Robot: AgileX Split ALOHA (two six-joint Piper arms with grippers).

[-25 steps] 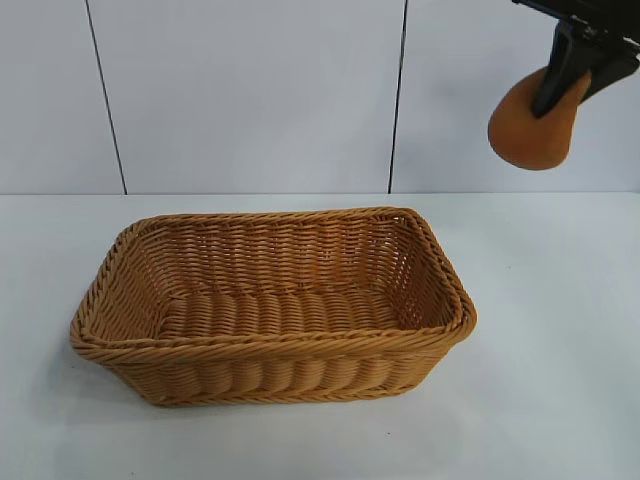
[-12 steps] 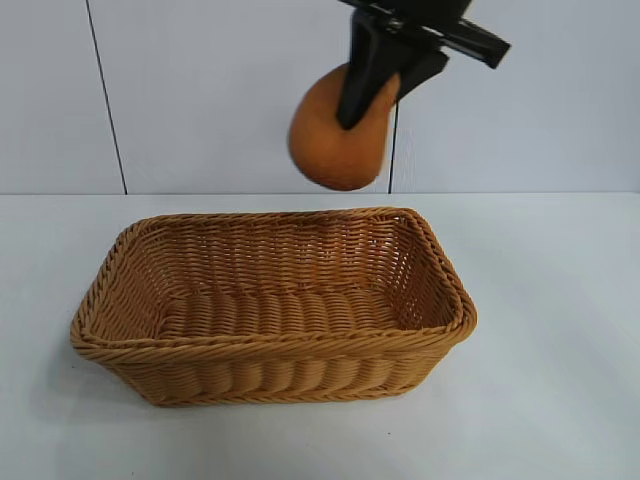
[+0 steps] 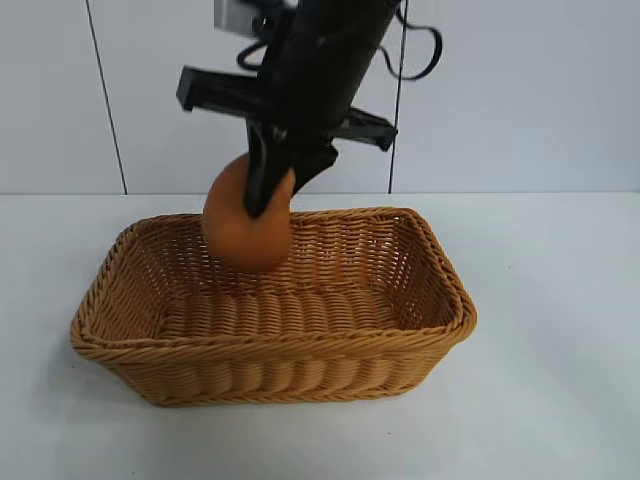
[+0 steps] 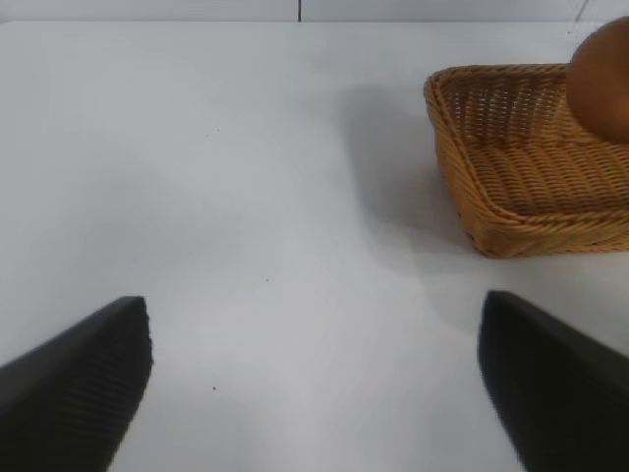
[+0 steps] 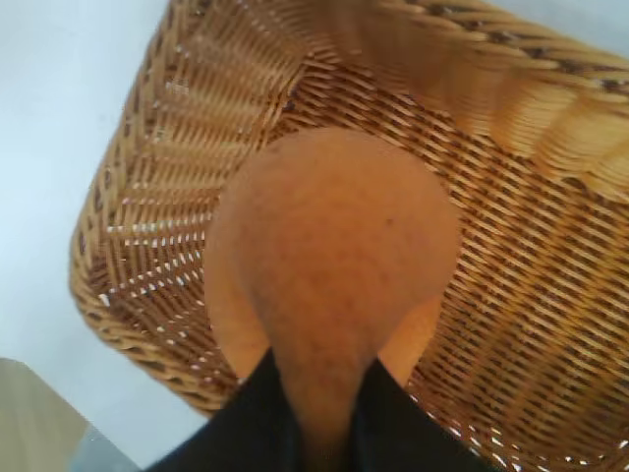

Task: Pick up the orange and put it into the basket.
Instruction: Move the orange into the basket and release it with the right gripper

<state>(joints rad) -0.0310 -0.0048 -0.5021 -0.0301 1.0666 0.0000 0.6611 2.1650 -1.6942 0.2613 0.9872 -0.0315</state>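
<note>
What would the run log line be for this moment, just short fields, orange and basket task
phase: carry over basket | right gripper: shut on orange | orange: airborne above basket interior, not released | left gripper: open, parked over bare table

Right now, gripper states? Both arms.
Left gripper: open, holding nothing, above the table beside the basket.
Right gripper: shut on the orange, held over the basket.

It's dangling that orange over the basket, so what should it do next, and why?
Probably lower a little, then open. The right gripper holds the orange by its knob above the basket floor, left of centre; the left gripper waits open beside it.
</note>
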